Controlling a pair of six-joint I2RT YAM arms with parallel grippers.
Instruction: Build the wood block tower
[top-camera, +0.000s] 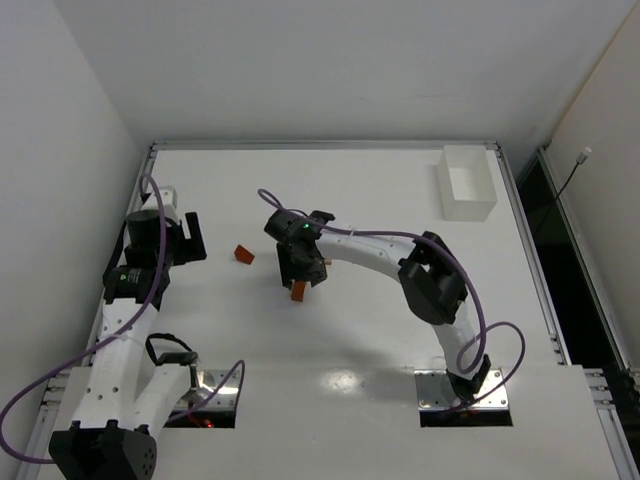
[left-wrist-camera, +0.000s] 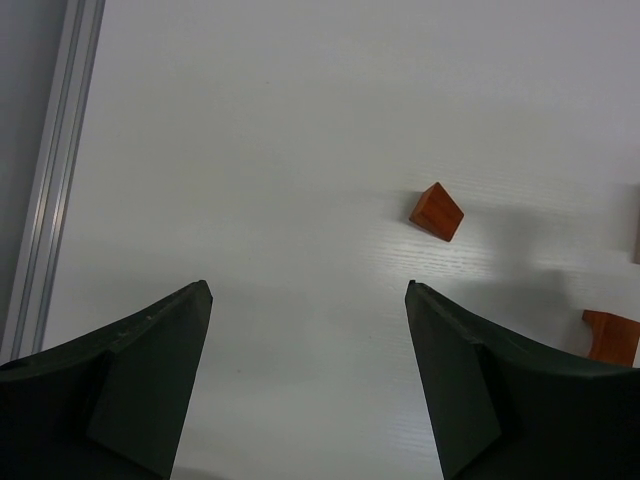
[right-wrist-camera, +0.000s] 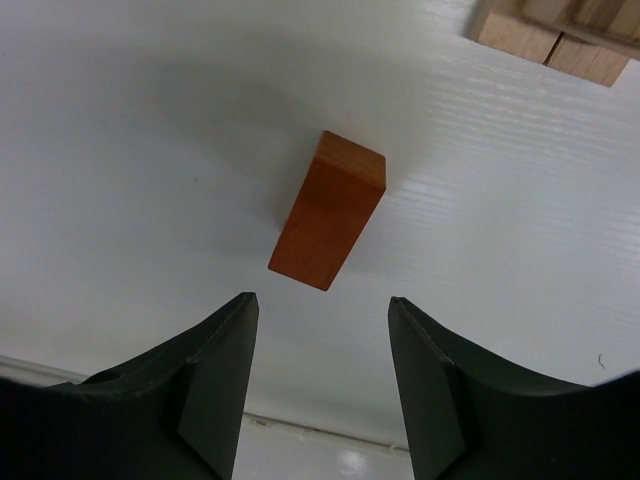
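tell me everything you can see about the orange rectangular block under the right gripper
The reddish-orange rectangular wooden block is one plain oblong piece with smooth faces and sharp edges, with no visible damage. It rests on the white table, apart from the pale tan blocks, just ahead of the open right gripper, which does not touch it.

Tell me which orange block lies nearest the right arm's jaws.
The long rectangular block, directly ahead of them; the small wedge lies well apart from them.
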